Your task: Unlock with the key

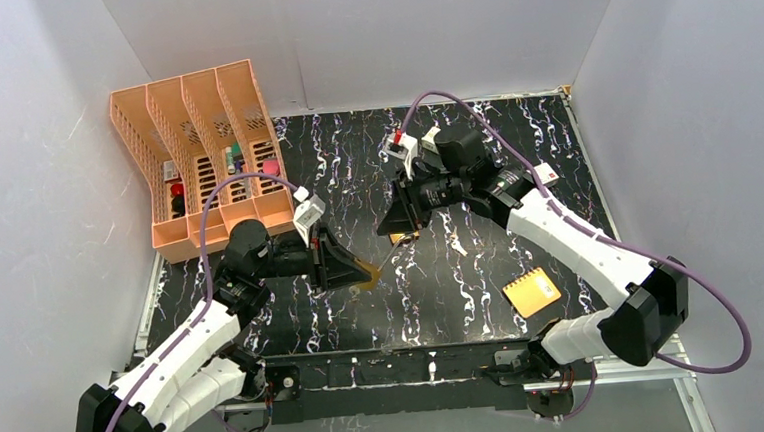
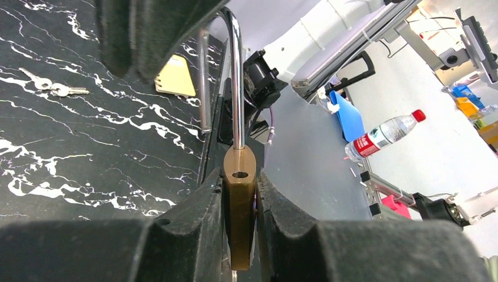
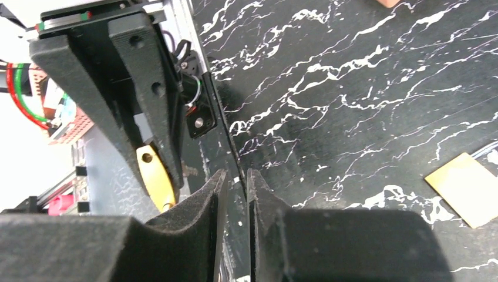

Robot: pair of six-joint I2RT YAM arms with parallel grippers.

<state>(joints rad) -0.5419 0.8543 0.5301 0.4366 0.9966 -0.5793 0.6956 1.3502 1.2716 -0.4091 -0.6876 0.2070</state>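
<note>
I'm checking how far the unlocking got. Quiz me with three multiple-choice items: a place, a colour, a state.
1. Where do the keys lie? A on the table; B in the rack; C on the notebook.
2. What colour is the padlock body? A silver; B brass; C red.
3. How is the shackle? A latched; B one leg out of its hole; C removed.
Answers: A, they rest on bare marbled surface; B, the body clamped in the left gripper is brass; B, the empty hole shows.
</note>
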